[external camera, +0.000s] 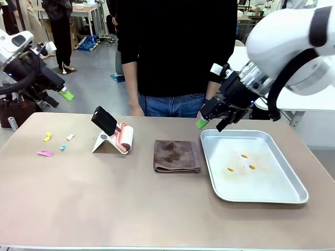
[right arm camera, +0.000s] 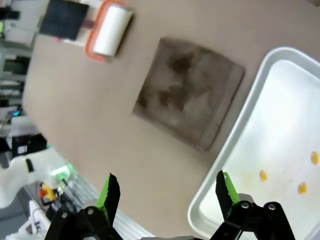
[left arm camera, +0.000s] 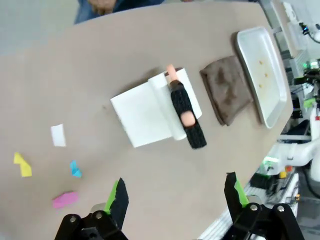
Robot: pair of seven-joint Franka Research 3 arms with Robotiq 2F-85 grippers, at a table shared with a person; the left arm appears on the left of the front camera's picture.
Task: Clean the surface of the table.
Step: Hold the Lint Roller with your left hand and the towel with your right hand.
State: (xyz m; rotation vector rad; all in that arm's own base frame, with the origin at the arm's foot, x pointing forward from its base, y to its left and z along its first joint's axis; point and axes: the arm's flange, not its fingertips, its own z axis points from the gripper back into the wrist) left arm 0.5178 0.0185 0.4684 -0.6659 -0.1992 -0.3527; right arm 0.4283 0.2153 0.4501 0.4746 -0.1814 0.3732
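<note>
The taupe-brown table (external camera: 104, 209) carries small paper scraps at its left: yellow (external camera: 47, 137), white (external camera: 70, 137), cyan (external camera: 63, 147) and pink (external camera: 45, 153). A folded brown cloth (external camera: 176, 156) lies in the middle. My left gripper (external camera: 60, 91) hangs open above the table's far left corner; in its wrist view my left gripper (left arm camera: 176, 197) looks down on the scraps (left arm camera: 65, 199) with nothing between its fingers. My right gripper (external camera: 213, 123) is open over the tray's far left corner, and in its wrist view my right gripper (right arm camera: 167, 195) hovers beside the cloth (right arm camera: 187, 100).
A lint roller (external camera: 124, 137) with a black handle rests on a white stand (external camera: 102, 142) left of the cloth. A silver tray (external camera: 293, 196) with three orange crumbs lies at the right. A person in a black top stands at the far edge.
</note>
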